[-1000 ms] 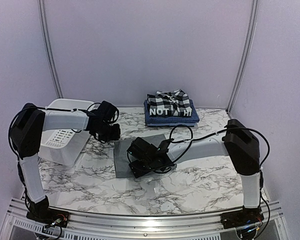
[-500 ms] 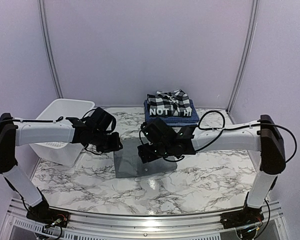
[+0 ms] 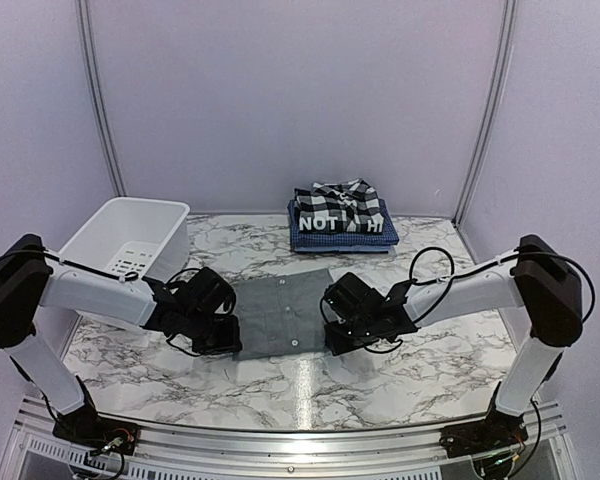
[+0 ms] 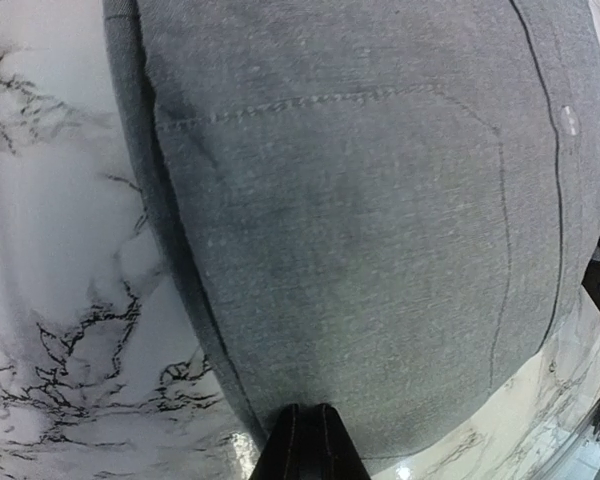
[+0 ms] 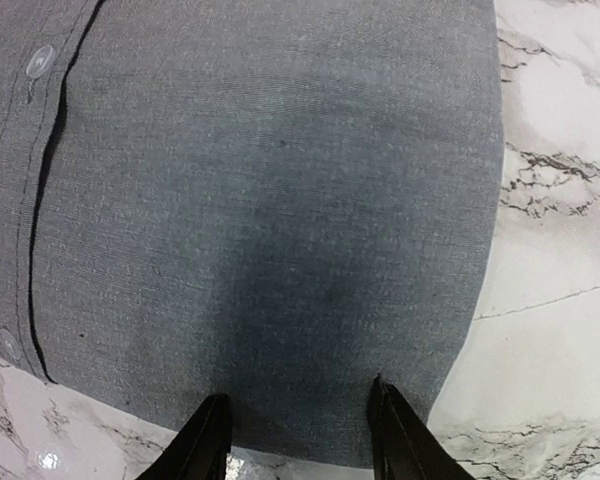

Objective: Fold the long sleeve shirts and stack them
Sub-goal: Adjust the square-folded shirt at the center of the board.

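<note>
Left gripper: seen closed down to a thin slit, fingers set against the edge of the grey shirt. Cloth between the pads can't be confirmed. Right gripper: held partly open, with both of its fingers spread apart over the shirt's edge. Nothing is clamped between them.

Grey shirt is laid flat as a folded rectangle on the marble table, mid-table, button side up. In the top view it is flanked by both grippers, the left one at its near-left corner and the right one at its near-right corner. Both are held low, at table level. One button is seen in the left wrist view. Two more are seen along the shirt's front strip in the right wrist view.

Stack is placed at the back of the table, well apart from the grey shirt. The black-and-white plaid shirt is on top, the black shirt with white lettering is under it, and the blue checked shirt is at the bottom. All three are folded.

White tub is set at the back left, apart from the grey shirt.
</note>
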Action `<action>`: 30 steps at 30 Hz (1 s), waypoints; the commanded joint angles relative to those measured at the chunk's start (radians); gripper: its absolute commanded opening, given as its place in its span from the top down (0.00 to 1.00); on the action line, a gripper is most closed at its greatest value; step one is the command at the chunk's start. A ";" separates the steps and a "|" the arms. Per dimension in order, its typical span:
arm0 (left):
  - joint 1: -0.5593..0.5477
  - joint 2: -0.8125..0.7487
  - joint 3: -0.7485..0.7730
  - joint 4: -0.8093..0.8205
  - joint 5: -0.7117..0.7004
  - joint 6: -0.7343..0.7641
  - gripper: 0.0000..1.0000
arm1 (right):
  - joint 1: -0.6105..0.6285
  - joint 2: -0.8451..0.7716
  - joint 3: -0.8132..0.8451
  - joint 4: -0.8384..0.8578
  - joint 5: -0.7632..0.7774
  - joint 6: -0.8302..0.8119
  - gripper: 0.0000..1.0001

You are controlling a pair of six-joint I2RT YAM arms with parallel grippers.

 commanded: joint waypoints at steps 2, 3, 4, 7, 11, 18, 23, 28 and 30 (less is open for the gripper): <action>-0.001 -0.011 -0.049 0.021 0.003 -0.018 0.91 | -0.005 -0.030 -0.033 0.043 -0.028 0.038 0.55; -0.001 -0.021 -0.052 0.018 0.002 -0.017 0.91 | -0.005 -0.034 -0.034 0.038 -0.028 0.040 0.55; 0.000 -0.038 -0.053 0.009 -0.004 -0.016 0.91 | -0.004 -0.042 -0.033 0.033 -0.029 0.041 0.55; 0.002 -0.110 -0.047 -0.050 -0.052 -0.015 0.84 | -0.005 -0.075 -0.030 0.017 -0.026 0.037 0.55; 0.049 -0.163 -0.061 -0.077 -0.094 -0.020 0.76 | -0.006 -0.110 -0.020 0.005 -0.029 0.028 0.54; 0.094 -0.094 -0.004 -0.052 -0.107 0.006 0.65 | -0.019 -0.129 0.005 -0.007 -0.032 -0.003 0.46; 0.096 -0.027 0.025 0.000 -0.106 0.010 0.61 | -0.030 -0.159 -0.017 0.004 -0.033 -0.013 0.45; 0.092 0.001 0.012 0.049 -0.090 -0.001 0.61 | -0.036 -0.181 -0.046 0.014 -0.027 -0.006 0.45; 0.092 0.017 0.008 0.065 -0.083 0.001 0.61 | -0.037 -0.189 -0.061 0.020 -0.027 -0.004 0.44</action>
